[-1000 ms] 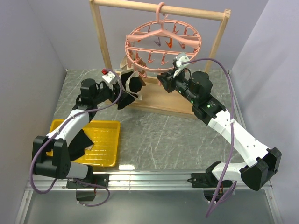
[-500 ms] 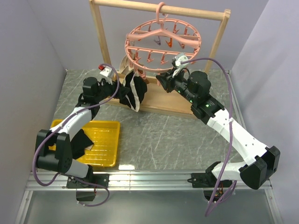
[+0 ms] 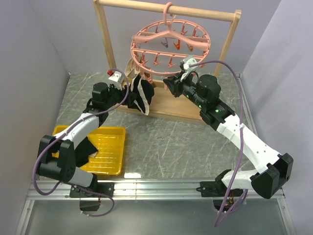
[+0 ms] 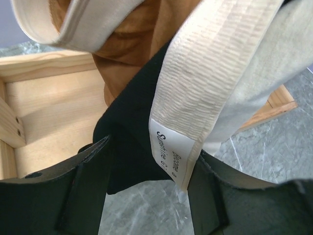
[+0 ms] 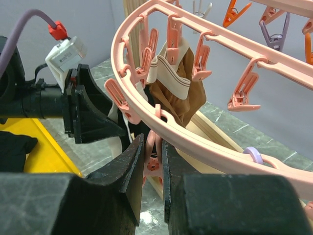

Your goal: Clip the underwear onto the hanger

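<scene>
Black underwear (image 4: 129, 125), beige-banded, white-labelled

Bright even light, soft shadows; wrist views' near foreground slightly blurred.

The underwear (image 4: 129, 127) is matt black cloth with a ribbed, woven beige waistband (image 4: 205, 73) and a smooth white printed label (image 4: 171, 152); the brown garment (image 4: 132, 44) is soft, matt cloth too. The hanger (image 5: 205, 147) and its peg (image 5: 151, 164) are smooth, glossy pink plastic, while the frame (image 3: 104, 44) is pale bare wood with a visible grain. The worktop (image 3: 186, 142) looks like grey veined stone with a dull sheen, the tray (image 3: 110, 147) is shiny yellow plastic, and the left end effector (image 4: 149, 161) has matt black plastic fingers (image 4: 83, 191).
</scene>
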You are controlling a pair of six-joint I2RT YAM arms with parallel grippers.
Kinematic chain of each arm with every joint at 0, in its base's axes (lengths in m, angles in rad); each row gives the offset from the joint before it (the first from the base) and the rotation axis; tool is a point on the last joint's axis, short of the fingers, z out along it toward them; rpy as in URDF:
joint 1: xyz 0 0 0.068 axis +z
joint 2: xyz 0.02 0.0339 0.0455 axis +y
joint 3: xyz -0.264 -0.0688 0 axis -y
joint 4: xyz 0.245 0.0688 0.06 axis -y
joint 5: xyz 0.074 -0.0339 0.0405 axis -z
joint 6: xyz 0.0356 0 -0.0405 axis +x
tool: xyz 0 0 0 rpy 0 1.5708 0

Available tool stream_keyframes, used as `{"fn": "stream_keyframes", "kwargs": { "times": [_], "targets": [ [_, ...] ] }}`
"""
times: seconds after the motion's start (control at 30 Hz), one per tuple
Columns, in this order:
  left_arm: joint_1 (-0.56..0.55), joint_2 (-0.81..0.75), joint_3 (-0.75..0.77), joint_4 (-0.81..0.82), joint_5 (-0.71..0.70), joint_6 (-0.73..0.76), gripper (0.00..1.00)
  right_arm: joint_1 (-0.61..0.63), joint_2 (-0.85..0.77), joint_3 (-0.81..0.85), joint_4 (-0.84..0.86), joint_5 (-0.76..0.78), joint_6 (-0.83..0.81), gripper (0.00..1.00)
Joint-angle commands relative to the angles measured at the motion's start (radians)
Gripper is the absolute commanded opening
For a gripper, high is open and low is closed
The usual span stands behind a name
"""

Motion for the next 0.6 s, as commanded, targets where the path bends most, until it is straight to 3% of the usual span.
{"fn": "stream_keyframes", "kwargs": {
  "times": [0.0, 0.57],
  "targets": [
    [-0.022, 0.001, -0.018, -0.012, -0.044, -0.024, 0.63, 0.005, -0.002, -0.005, 0.023, -0.050, -0.004, 0.00],
    [-0.108, 0.033, -0.088, 0.012, -0.143, -0.203, 0.64, 0.003, 0.003, -0.009, 0.028, -0.053, -0.001, 0.00]
  ]
}}
